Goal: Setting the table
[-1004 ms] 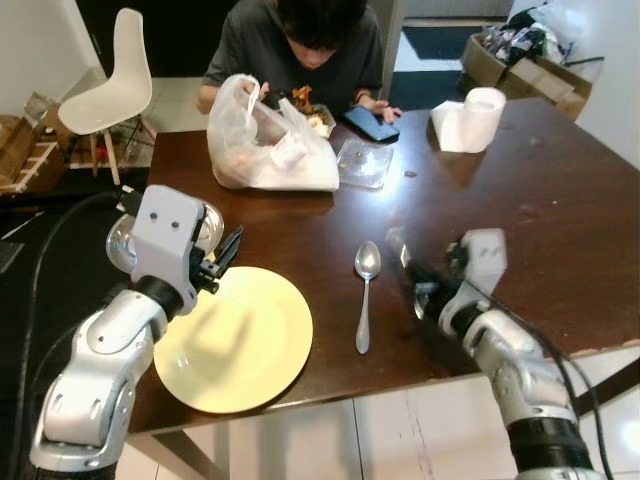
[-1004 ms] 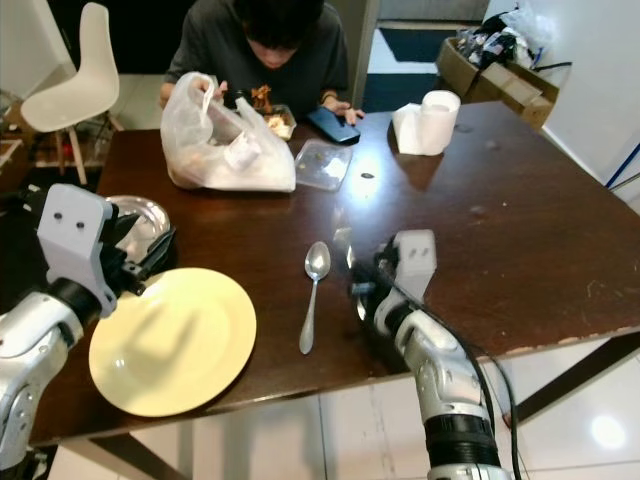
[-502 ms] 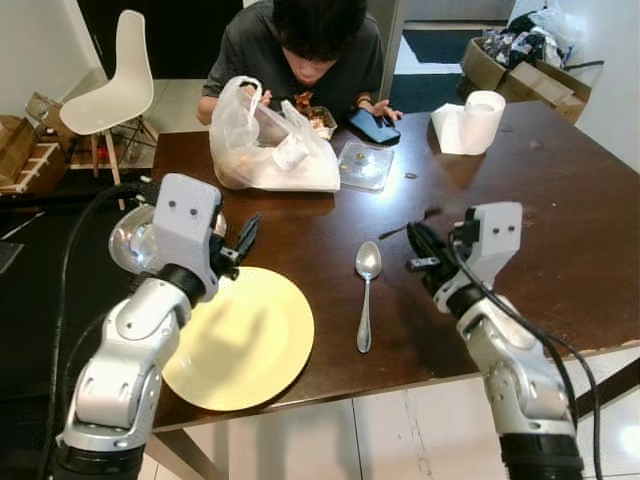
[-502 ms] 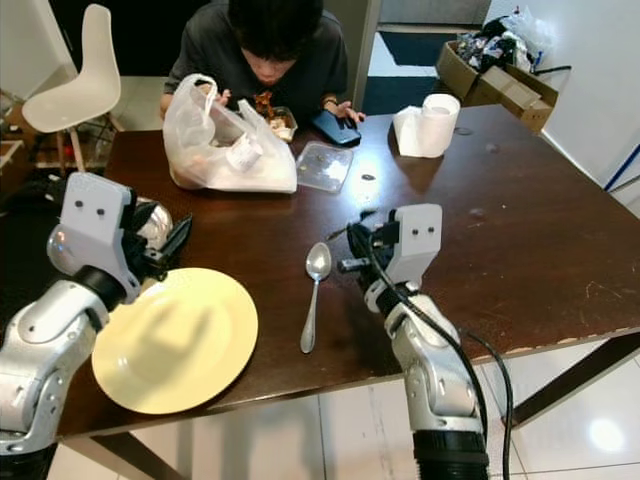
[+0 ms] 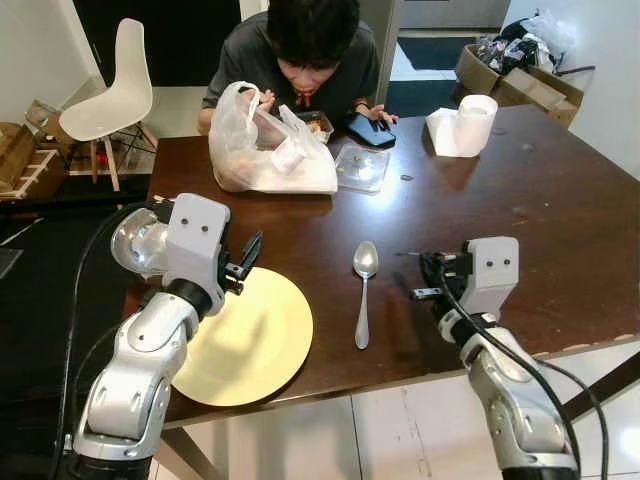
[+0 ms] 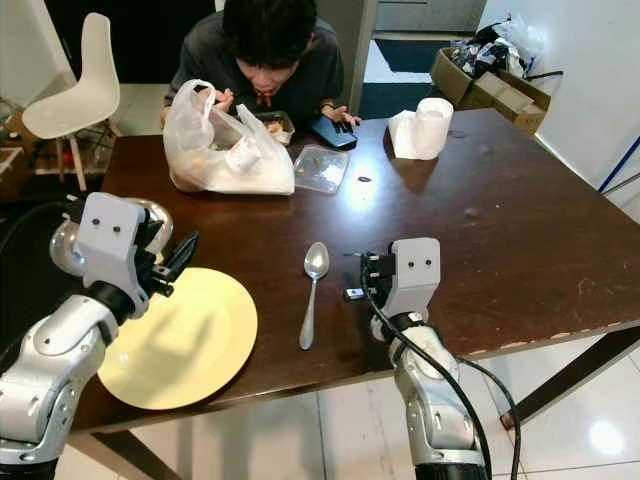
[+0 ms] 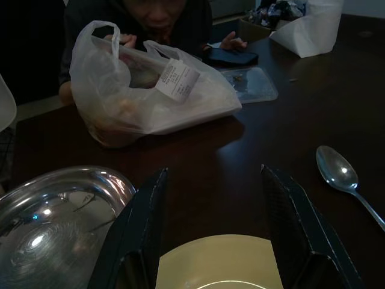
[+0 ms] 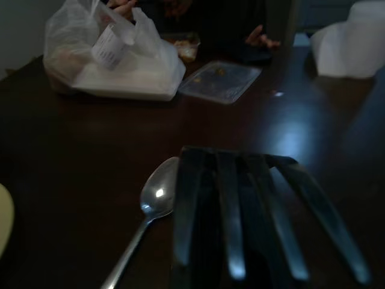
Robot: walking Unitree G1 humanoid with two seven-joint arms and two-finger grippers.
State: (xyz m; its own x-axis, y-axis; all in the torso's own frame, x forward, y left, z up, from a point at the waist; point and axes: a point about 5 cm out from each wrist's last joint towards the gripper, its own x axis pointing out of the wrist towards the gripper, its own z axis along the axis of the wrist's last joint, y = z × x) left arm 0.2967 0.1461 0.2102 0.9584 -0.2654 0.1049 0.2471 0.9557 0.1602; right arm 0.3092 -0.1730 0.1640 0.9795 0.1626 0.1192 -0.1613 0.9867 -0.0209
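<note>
The right claw [image 5: 432,277], which hovered lower half a second ago, has risen a little over the tabletop [image 5: 560,210] at 3 o'clock of the spoon [image 5: 363,291], its fingers closed on a fork [image 8: 240,217], so laying it down is still to come. At 9 o'clock of the spoon lies the empty yellow plate [image 5: 245,340]. The left claw [image 5: 243,262] hovers at the plate's far rim, fingers spread, holding nothing. At 10 o'clock sits an empty steel bowl [image 7: 48,211]. Farther off, a plastic bag [image 5: 270,150] holds food packages beside a person eating.
</note>
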